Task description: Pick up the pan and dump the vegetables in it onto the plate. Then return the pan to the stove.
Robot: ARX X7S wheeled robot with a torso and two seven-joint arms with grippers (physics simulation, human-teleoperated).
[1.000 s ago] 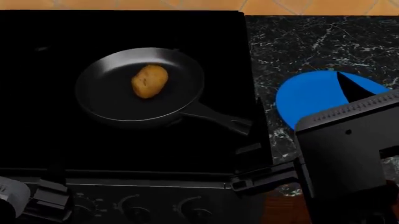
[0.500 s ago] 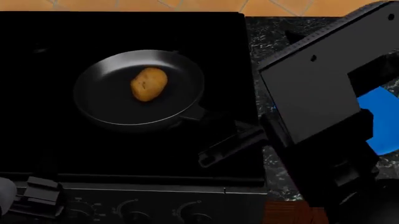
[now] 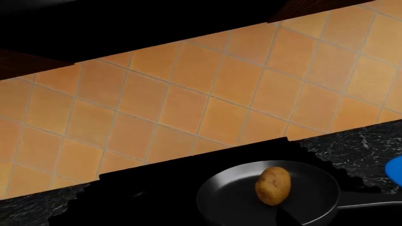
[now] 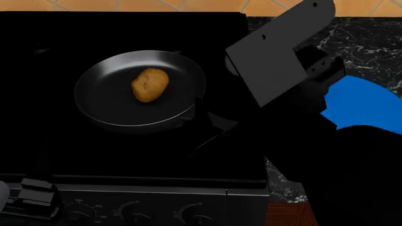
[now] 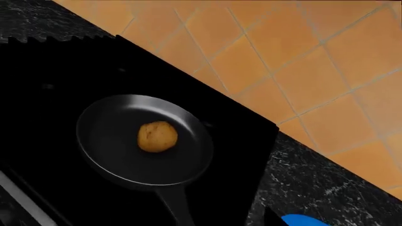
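Orange tiles (image 3: 188,103) back the black stove (image 4: 37,132), and the dark marbled surface (image 4: 370,42) runs beside it on your right. Your pan (image 4: 139,88) sits on the cooktop with the potato (image 4: 149,84) resting inside it, a little off centre. The pan's handle (image 5: 174,207) points toward the stove's front right, though from the head camera most of it is lost under your right arm. That arm (image 4: 276,61) reaches in over the stove's right edge, its dark body covering part of the blue plate (image 4: 367,103), which lies on the surface well apart from the pan. Your right hand itself is hard to make out against the black stove, so you cannot tell whether it is released or clenched. Your left hand (image 4: 28,197) hangs low at the stove's front left corner, near the knobs (image 4: 135,212), and its grip cannot be read either. Nothing is being grasped that you can see.
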